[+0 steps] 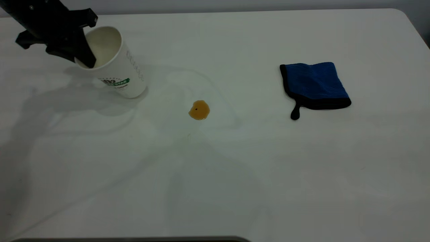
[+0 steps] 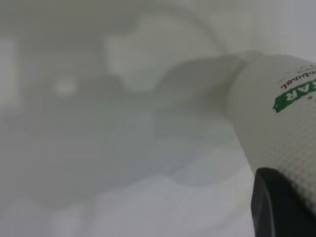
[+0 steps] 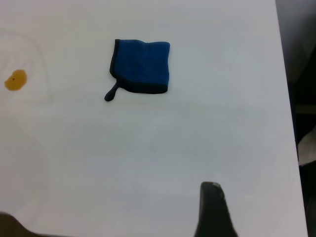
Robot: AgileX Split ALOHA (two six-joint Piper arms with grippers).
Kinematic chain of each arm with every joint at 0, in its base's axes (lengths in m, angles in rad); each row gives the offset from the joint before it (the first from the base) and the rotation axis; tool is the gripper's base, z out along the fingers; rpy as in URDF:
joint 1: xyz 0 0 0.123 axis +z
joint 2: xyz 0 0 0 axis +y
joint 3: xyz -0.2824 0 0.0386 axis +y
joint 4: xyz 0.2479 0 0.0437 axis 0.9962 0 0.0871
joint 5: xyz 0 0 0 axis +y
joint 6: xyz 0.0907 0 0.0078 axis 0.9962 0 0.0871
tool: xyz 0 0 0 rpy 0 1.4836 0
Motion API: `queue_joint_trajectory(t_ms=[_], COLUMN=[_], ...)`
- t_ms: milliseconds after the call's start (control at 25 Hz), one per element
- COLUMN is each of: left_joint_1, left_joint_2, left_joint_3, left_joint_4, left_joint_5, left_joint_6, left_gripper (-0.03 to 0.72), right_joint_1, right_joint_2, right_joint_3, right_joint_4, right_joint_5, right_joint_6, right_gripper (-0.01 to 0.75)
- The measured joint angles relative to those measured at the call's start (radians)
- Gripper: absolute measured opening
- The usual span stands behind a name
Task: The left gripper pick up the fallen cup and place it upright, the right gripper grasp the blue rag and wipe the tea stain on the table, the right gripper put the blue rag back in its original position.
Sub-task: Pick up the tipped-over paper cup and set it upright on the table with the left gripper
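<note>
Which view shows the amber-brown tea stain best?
The exterior view: the small amber-brown tea stain lies whole and unobstructed mid-table, dark speck visible. The right wrist view catches it small at the picture's edge; the left wrist view misses it.

A lab-like test bench; bare white table (image 1: 235, 188) against a plain grey wall (image 1: 235, 5).

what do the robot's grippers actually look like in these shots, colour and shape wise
The left gripper is matte black all over: an angular body with blocky side brackets, tapering to pointed fingers, and a small round fastener on the arm. Of the right gripper only one black, round-tipped finger shows. No cables or markings are visible.
</note>
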Motion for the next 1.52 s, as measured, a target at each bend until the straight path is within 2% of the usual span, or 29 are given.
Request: queue_joint_trajectory(t_ms=[160,560,720,1200,1320,1520], left_joint_1=[0.000,-0.001,-0.003,-0.011,-0.011,-0.011], left_joint_2=[0.000,0.000,0.000,0.000,0.000,-0.032], left_joint_3=[0.000,0.000,0.000,0.000,-0.001,-0.001], left_joint_4=[0.036,0.012,0.001,-0.008,-0.008,0.067], left_joint_5=[-0.004,-0.008,-0.007,-0.011,-0.015,0.039], left_joint_6=[-0.093,-0.107,-0.107,-0.098,-0.097,-0.099], left_gripper=[0.002,0.025,0.093,0.397,0.436,0.448], right_joint_1=[0.000,0.000,0.000,0.000,0.000,0.000], right_joint_2=[0.000,0.000,0.000,0.000,0.000,0.000], right_joint_3=[0.000,0.000,0.000,0.000,0.000,0.000], right_joint_4=[0.000,0.000,0.000,0.000,0.000,0.000], right_joint_5=[0.000,0.000,0.000,0.000,0.000,0.000], right_joint_6=[0.000,0.000,0.000,0.000,0.000,0.000], right_gripper=[0.546,0.546,0.546,0.546,0.546,0.546])
